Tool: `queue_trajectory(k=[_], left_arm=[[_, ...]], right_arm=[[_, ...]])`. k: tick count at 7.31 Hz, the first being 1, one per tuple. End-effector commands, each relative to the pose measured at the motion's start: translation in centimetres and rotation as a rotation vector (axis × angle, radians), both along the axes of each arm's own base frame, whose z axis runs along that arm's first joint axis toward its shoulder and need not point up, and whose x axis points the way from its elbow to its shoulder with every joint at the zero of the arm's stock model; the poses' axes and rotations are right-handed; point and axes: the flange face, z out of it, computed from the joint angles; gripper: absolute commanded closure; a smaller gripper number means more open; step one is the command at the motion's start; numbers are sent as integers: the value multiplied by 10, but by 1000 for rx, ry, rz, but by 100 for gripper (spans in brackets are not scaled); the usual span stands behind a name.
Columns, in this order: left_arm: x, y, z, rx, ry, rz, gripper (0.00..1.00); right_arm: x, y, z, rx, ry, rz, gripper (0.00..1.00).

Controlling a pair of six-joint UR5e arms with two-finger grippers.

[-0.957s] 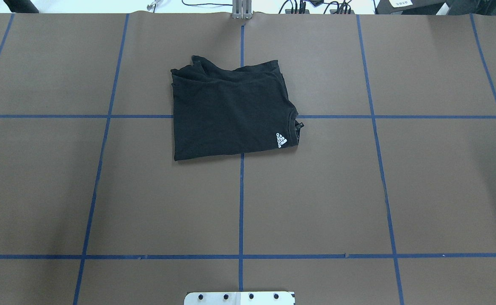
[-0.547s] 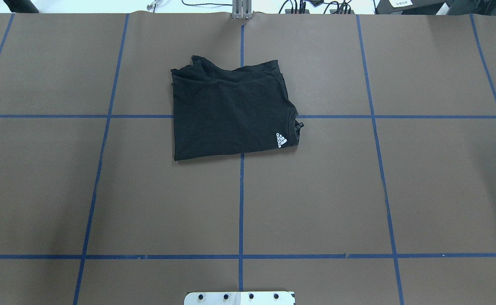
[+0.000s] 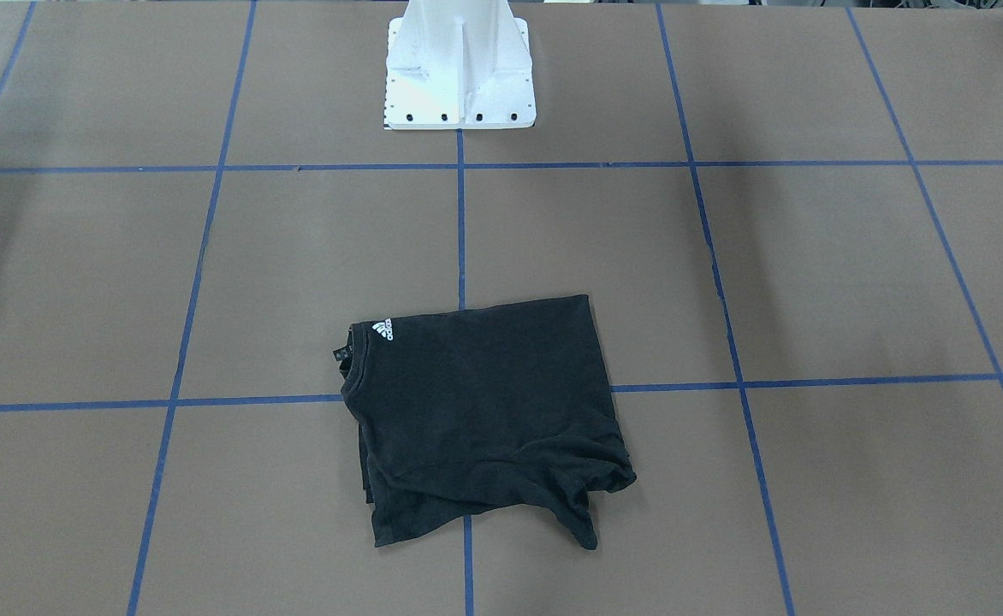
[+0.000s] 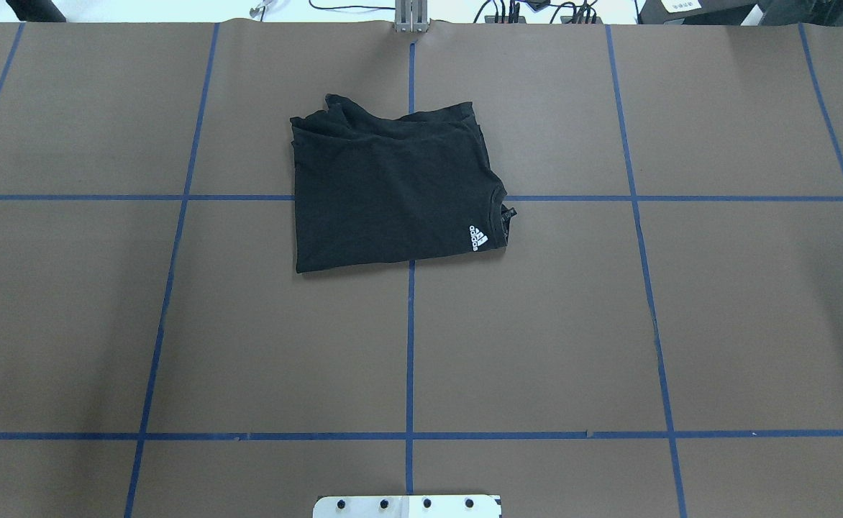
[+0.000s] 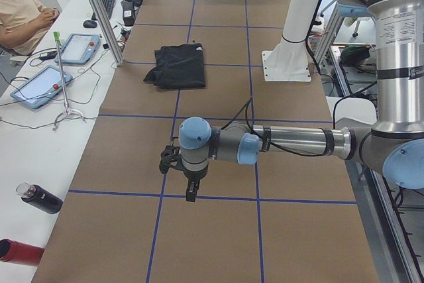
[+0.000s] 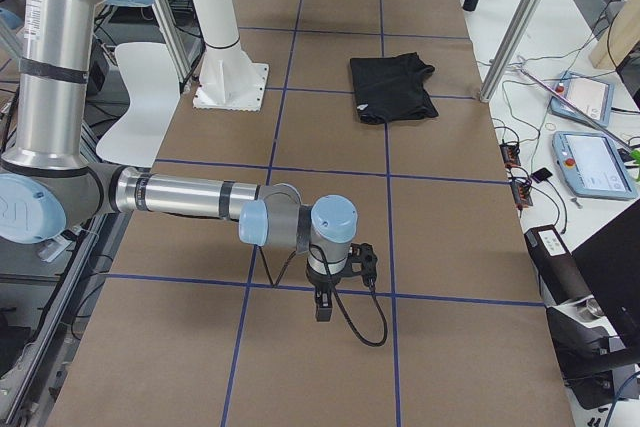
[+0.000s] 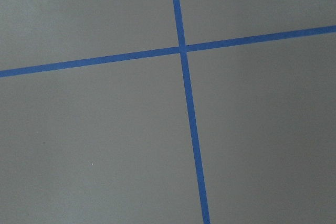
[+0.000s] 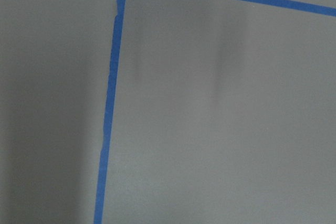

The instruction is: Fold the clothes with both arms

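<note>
Lying folded into a rough rectangle, the black T-shirt sits on the brown table just above the middle of the overhead frame, across a crossing of the blue tape lines. Its white three-stripe logo faces up at the fold's lower right corner in that view, beside the collar. The upper edge is layered and uneven.

The overhead and front-facing views show the shirt but neither arm. The front-facing view adds the white pedestal base at top centre.

Only the side views show the arms. In the exterior left view the left arm reaches level across the lower middle, and the left gripper points down over the table near a tape line, well apart from the shirt at upper centre. In the exterior right view the right arm does likewise, with the right gripper pointing down beside a tape line. How far either gripper's jaws are parted cannot be told from these views.

Both wrist cameras show only brown surface and blue tape. A seated person appears at the upper left of the exterior left view.
</note>
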Motion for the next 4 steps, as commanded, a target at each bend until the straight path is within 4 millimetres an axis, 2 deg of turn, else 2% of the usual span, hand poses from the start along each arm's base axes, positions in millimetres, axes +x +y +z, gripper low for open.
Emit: queue_trajectory(k=[1, 3, 4], left_arm=[[0, 1, 3, -6, -2, -1, 0], [0, 3, 7, -14, -1, -1, 0], [0, 2, 8, -17, -1, -1, 0]], right_arm=[[0, -1, -3, 7, -1, 0, 0], [0, 0, -4, 11, -4, -3, 0], [0, -2, -12, 27, -6, -3, 0]])
